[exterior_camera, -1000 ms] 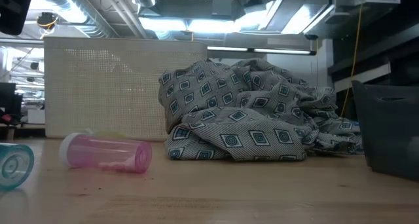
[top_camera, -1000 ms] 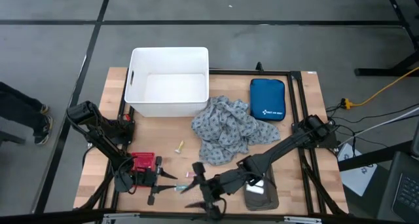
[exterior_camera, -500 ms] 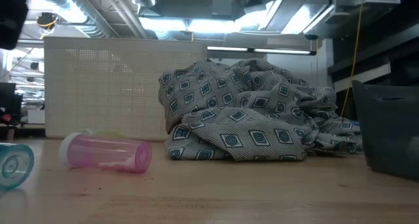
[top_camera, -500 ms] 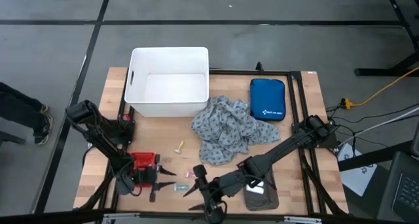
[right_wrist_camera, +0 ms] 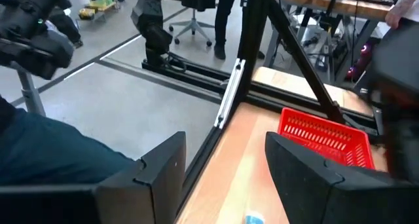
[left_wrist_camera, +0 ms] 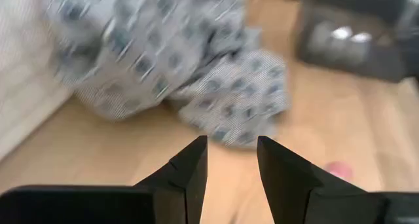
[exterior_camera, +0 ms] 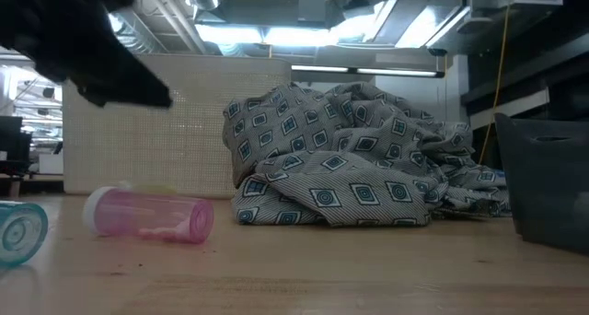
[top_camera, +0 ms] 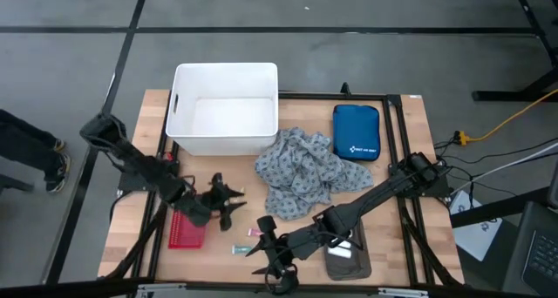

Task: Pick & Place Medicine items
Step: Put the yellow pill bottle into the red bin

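Note:
A pink tube (top_camera: 253, 232) and a teal tube (top_camera: 240, 248) lie on the wood near the table's near edge; in the low view the pink tube (exterior_camera: 147, 215) lies on its side with the teal one (exterior_camera: 20, 232) to its left. The red mesh basket (top_camera: 186, 230) sits flat to their left. My left gripper (top_camera: 231, 202) hovers open between the basket and the grey patterned cloth (top_camera: 301, 172); the yellow item is hidden below it. My right gripper (top_camera: 268, 261) is open, high up at the near edge, right of the teal tube.
A white bin (top_camera: 225, 106) stands at the far side, a blue zipped pouch (top_camera: 356, 132) at the far right. A grey tray (top_camera: 347, 256) holding pale things sits near the right arm. Bare wood lies between the bin and the basket. A person's legs show off the table's left.
My left gripper has swung away from the near edge beside the red basket, toward the far side, and now hangs close to the cloth. The basket, partly covered by that arm before, is still partly covered. My right gripper has stayed near the teal tube.

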Controlling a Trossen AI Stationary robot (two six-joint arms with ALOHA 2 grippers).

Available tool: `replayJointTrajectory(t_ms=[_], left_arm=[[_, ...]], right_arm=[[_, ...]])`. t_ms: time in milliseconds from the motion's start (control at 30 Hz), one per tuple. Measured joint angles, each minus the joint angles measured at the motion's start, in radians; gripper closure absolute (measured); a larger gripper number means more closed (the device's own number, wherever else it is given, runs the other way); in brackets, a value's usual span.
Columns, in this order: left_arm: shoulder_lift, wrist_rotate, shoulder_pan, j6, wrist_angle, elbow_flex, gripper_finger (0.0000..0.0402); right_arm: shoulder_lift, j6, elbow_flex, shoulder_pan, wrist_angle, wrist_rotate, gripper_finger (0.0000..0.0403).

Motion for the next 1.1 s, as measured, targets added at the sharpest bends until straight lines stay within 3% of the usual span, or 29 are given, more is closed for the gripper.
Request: replayJointTrajectory(t_ms=[500,1100], left_arm=[[-0.015,0.308,0.211,-0.182,-0.293,0.0,0.0272],[-0.008,0.468,0.306,-0.215,-0.32,0.0,0.0272]], right_arm=[[0.0,0.005,0.0,0.0,-0.027,0.015,0.0193],[0.001,0.008,0.0,0.0,-0.036,0.015,0.0193]])
